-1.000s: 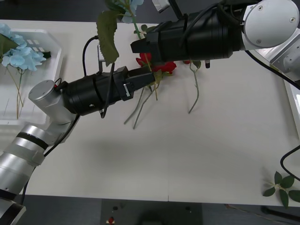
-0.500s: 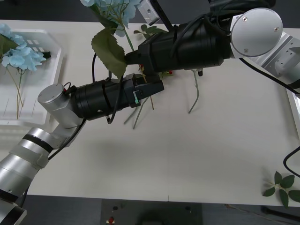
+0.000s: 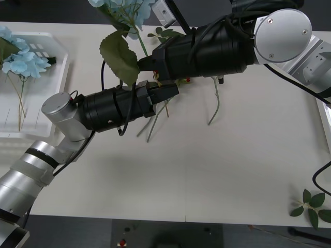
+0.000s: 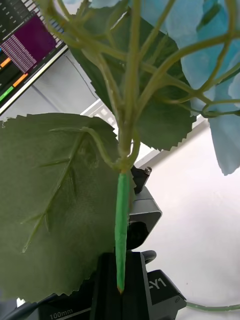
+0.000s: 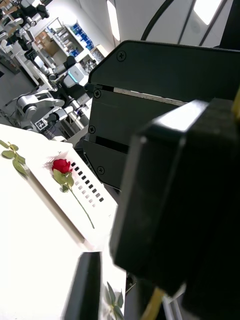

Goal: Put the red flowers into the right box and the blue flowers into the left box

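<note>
My right gripper (image 3: 144,62) reaches in from the upper right and is shut on the stem of a blue flower (image 3: 125,7), held up in the air with its big green leaf (image 3: 119,56) hanging. The right wrist view shows that stem (image 4: 121,225) and leaf (image 4: 55,200) close up. My left gripper (image 3: 169,90) sits just under it, at the stem's lower end. The red flowers on the table lie mostly hidden under the arms, with a red speck (image 3: 187,80) and bent stems (image 3: 154,120) showing. More blue flowers (image 3: 23,62) lie in the left box (image 3: 58,77). One red flower (image 5: 61,166) lies in the right box (image 5: 55,200).
The right box's pale edge (image 3: 326,111) shows at the table's far right. A loose green leaf sprig (image 3: 310,205) lies near the front right corner. Another curved stem (image 3: 216,106) lies right of centre. The front half of the table has free room.
Over the last second my right arm brought the blue flower down and leftward, and my left arm came down to meet its stem. In the last half second both arms have barely moved.
</note>
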You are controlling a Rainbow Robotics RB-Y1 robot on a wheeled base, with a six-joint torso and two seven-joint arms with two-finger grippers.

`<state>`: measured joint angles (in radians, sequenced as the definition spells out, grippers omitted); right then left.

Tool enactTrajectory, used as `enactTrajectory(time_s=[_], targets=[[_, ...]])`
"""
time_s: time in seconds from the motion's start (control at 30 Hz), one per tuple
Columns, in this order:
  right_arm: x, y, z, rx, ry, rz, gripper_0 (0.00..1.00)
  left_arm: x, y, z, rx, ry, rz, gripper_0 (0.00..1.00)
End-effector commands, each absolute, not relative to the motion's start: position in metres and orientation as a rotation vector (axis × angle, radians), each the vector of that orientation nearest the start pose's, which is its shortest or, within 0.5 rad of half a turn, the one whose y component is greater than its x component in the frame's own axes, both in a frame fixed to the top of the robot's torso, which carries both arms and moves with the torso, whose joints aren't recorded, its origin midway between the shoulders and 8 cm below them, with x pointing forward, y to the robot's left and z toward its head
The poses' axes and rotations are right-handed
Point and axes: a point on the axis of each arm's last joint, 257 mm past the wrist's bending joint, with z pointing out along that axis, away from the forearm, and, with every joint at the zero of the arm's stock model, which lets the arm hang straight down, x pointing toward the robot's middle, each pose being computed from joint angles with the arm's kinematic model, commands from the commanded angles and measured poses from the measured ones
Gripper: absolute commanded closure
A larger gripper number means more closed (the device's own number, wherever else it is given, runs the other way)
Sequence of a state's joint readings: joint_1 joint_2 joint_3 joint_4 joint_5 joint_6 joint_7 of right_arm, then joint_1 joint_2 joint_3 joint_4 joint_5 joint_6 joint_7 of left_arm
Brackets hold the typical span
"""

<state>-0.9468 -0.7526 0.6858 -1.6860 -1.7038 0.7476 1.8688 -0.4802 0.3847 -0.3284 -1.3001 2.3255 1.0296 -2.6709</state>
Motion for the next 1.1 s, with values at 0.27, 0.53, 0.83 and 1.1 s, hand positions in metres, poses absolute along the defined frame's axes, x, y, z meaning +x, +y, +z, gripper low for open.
enactTrajectory(time_s=[0.27,0.53,0.83,1.1], targets=[[0.460,0.069,-0.013,-1.047,1.750,0.992,0.76,0.445,-0.030,-0.059,0.671,1.313,-1.571,1.00],[0.463,0.068,-0.010,-1.038,1.735,0.987,0.00,0.445,-0.030,-0.059,0.668,1.312,-1.574,1.00],[0.461,0.062,0.001,-1.011,1.717,0.999,0.00,0.447,-0.025,-0.059,0.664,1.315,-1.571,1.00],[0.461,0.019,0.023,-1.014,1.760,0.974,0.00,0.449,-0.008,-0.052,0.650,1.308,-1.583,1.00]])
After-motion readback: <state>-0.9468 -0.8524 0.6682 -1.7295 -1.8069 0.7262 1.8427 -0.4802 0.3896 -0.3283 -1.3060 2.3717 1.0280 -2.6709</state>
